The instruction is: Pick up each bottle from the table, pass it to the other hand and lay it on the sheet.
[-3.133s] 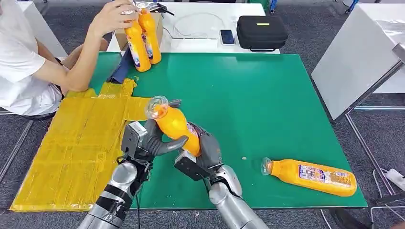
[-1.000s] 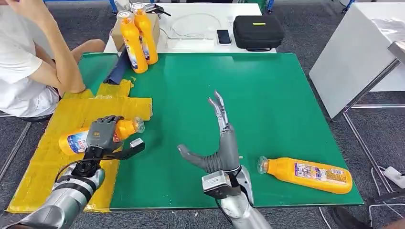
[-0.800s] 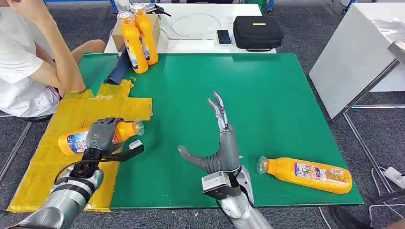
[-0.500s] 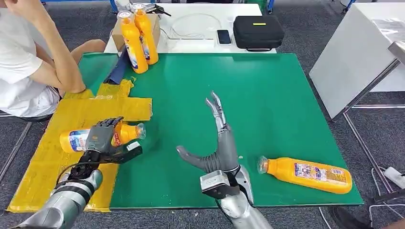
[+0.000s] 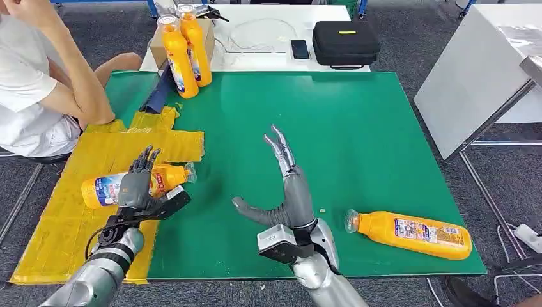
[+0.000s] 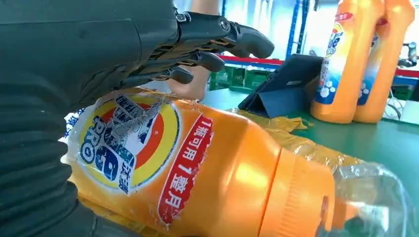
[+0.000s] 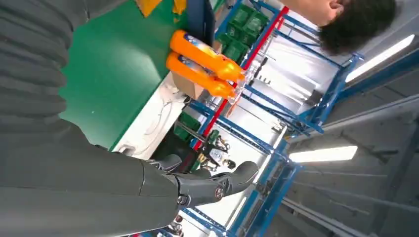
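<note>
An orange bottle with a clear cap lies on its side on the yellow sheet, cap toward the green mat. My left hand hovers over its middle with fingers spread and lifted off it; the left wrist view shows the fingers stretched above the bottle. My right hand stands open above the mat's middle, fingers pointing away, holding nothing. A second orange bottle lies on the mat near the front right edge. Two more bottles stand upright at the back left.
A person sits at the left, elbow resting on the sheet's far corner. Behind the mat a white table holds a black case, a phone and a cardboard box. Another white table stands to the right.
My left hand has set the bottle down on the sheet and opened its fingers off it. My right hand has risen and opened.
</note>
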Robot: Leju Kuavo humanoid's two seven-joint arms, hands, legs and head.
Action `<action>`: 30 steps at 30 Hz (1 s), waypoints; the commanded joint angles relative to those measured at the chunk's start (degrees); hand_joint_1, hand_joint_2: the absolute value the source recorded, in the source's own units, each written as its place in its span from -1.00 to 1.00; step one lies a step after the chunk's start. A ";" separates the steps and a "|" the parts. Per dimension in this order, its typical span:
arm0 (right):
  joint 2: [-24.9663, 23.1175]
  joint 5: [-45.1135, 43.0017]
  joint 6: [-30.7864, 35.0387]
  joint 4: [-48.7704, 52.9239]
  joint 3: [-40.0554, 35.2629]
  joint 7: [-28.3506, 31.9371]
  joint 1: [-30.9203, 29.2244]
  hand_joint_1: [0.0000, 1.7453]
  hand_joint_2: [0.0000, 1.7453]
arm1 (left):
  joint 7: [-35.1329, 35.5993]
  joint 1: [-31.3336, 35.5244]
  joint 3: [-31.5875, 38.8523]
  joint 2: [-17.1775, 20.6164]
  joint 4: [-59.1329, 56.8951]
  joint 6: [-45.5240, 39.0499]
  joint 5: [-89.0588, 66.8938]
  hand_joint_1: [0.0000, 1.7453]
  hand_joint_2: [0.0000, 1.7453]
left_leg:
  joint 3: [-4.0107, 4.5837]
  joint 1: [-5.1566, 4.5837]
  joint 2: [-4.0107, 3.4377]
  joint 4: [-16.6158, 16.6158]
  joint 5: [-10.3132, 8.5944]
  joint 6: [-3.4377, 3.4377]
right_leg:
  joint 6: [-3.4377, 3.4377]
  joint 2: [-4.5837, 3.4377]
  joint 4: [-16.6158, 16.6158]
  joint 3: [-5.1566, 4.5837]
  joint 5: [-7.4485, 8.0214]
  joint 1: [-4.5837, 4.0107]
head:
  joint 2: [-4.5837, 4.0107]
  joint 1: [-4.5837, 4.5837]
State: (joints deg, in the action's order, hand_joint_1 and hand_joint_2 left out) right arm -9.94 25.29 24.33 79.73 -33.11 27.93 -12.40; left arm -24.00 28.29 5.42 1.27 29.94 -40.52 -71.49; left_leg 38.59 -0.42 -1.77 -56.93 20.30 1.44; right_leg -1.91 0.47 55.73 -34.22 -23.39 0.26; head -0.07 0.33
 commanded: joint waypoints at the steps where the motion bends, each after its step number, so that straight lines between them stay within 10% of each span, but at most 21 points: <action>1: 3.34 3.64 -0.04 -4.67 -1.21 -1.88 -1.92 -1.00 1.00 | -6.88 -3.59 10.50 -4.47 5.76 0.52 -0.34 -1.00 1.00 | -0.17 0.02 0.04 0.04 0.05 -0.06 | 0.01 -0.04 -0.07 0.16 -0.03 0.01 | 0.00 0.00; 12: 9.40 15.05 2.11 -5.37 3.83 -5.92 2.18 -1.00 1.00 | -16.00 -19.51 9.42 -15.33 57.07 0.52 -2.53 -1.00 1.00 | -0.13 0.05 0.32 -0.23 0.27 -0.06 | -0.01 0.14 0.02 0.22 -0.23 0.06 | 0.00 -0.02; 30: 15.28 30.76 -1.69 -1.14 5.87 -15.92 6.99 -1.00 1.00 | -16.00 -24.26 -0.48 -14.05 57.50 0.52 21.41 -1.00 1.00 | -0.19 -0.08 0.37 0.03 0.15 -0.04 | -0.05 0.23 -0.10 0.25 -0.17 0.18 | 0.00 0.00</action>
State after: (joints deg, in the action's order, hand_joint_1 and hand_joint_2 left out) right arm 0.11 49.01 27.28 77.68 -28.61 17.07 -7.13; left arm -40.13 7.02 12.76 -14.25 91.95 -40.26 -64.91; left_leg 38.69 -0.49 -1.75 -56.95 20.36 1.47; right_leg -1.97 0.50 55.69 -34.35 -23.42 0.39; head -0.07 0.33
